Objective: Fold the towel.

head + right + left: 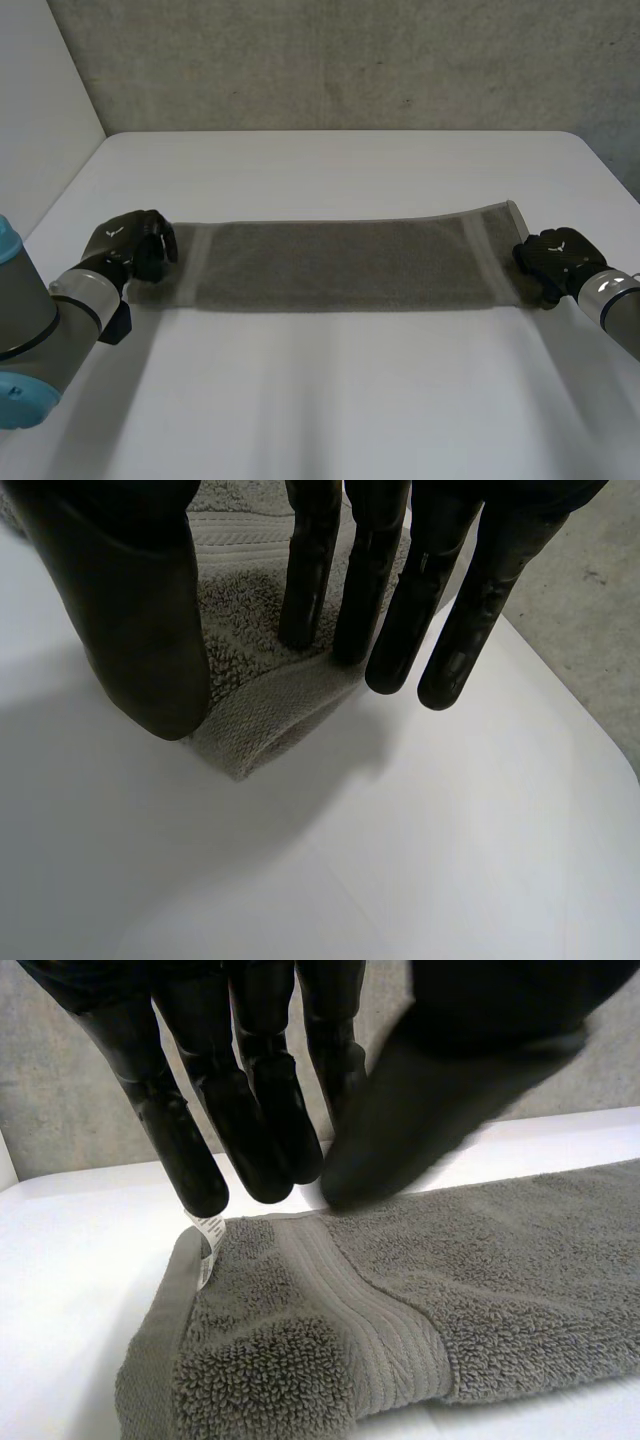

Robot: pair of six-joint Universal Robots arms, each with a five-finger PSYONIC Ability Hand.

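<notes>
While one towel [340, 265] lies flat, left hand [130, 245] and right hand [555, 258] — fingers straight — are at its ends.

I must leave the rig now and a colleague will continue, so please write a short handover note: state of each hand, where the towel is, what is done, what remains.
Left hand: nearly closed, with straight fingers at the left short end of the towel and tips by its white label. No pinch is visible.
Right hand: open, with straight fingers resting on a corner at the towel's right end and the thumb beside it.
Towel: spread out flat, lengthwise across the white table.
Done: one hand is placed at each end.
Left: grasp the ends and make the fold; no fold is made yet.
</notes>
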